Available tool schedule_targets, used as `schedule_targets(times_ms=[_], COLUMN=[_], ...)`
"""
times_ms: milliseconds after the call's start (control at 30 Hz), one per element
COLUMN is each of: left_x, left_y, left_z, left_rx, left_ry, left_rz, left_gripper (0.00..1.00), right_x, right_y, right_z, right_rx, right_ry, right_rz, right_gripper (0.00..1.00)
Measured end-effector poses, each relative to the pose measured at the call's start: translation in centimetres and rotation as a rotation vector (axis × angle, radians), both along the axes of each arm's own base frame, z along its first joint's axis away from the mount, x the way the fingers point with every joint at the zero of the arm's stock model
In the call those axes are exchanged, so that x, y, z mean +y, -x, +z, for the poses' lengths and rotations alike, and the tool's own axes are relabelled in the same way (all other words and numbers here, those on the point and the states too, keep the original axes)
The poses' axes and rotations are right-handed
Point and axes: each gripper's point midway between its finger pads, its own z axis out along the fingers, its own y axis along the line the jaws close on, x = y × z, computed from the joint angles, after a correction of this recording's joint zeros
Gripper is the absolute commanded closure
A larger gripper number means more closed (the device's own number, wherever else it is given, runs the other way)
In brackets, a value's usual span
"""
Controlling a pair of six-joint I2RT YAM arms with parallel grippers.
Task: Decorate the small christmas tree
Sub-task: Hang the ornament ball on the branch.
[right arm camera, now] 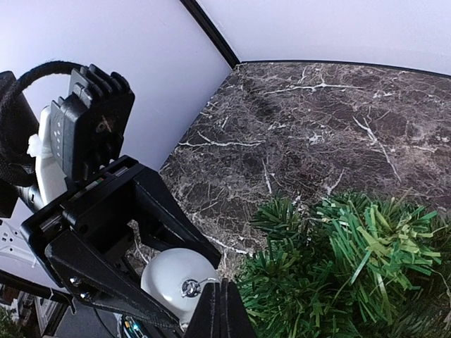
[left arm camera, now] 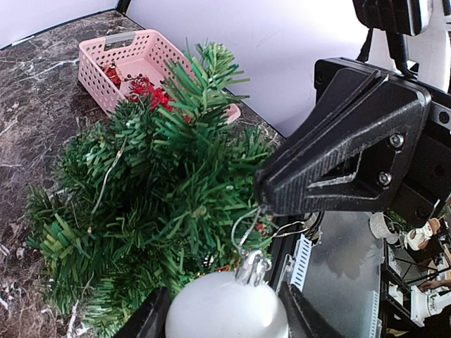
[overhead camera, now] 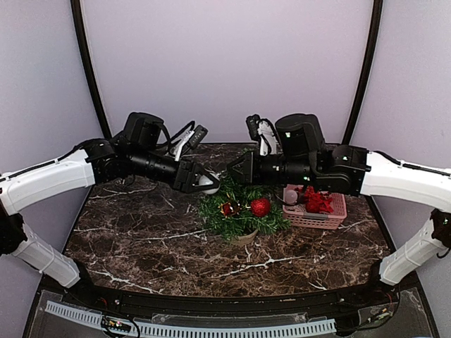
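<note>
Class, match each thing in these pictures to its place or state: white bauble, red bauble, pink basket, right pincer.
Things:
1 white bauble
2 red bauble
3 pink basket
4 right pincer

Places or states:
A on the small christmas tree
B shut
C on the table, beside the tree
D held in the left pincer

Pairs: 1-D, 2-A, 3-C, 4-B

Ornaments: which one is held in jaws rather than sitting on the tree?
The white ball, gripped in the jaws of the left gripper; the red ones sit in the small christmas tree.
</note>
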Motion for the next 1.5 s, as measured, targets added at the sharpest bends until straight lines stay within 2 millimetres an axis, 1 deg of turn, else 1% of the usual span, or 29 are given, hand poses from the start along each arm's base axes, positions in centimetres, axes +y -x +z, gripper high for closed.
schedule_targets(times_ms=[100,200,333,533,900,1167,1500], left_x=[-0.1,-0.1,-0.1,0.0,-0.4,-0.6,-0.4], left_y=[-0.4,-0.8,-1.3,-1.3,-1.4,-1.9,-2.3], left_z=[0.2,-0.1,-0.7,-0.7,-1.3,-0.6,-0.4], left_rx=[0.0,0.014,0.032,0.053,0.078,0.066,0.066], left_ry=[0.002,-0.001,-0.007,0.004,0.006,0.028,0.037], left_rz=[-0.004,-0.004,-0.001,-0.011,-0.028,-0.027,-0.013], left_gripper=[0.56,0.56,0.56,0.56,0.56,0.56,0.57], right_x=[-0.1,-0.1,-0.3,0.0,-0.2,-0.3,-0.2], right_y=[-0.3,-0.6,-0.9,-1.3,-1.6,-1.7,-1.8], right_z=[0.2,0.4,-0.2,-0.8,-0.9,-0.8,-0.5], right_rx=[-0.005,-0.009,-0.004,0.002,-0.003,-0.007,-0.016], right_ry=[0.006,0.012,0.039,0.061,0.071,0.073,0.059], right_rz=[-0.017,-0.032,-0.051,-0.059,-0.078,-0.089,-0.092], right_gripper=[1.0,1.0,1.0,1.0,1.0,1.0,1.0])
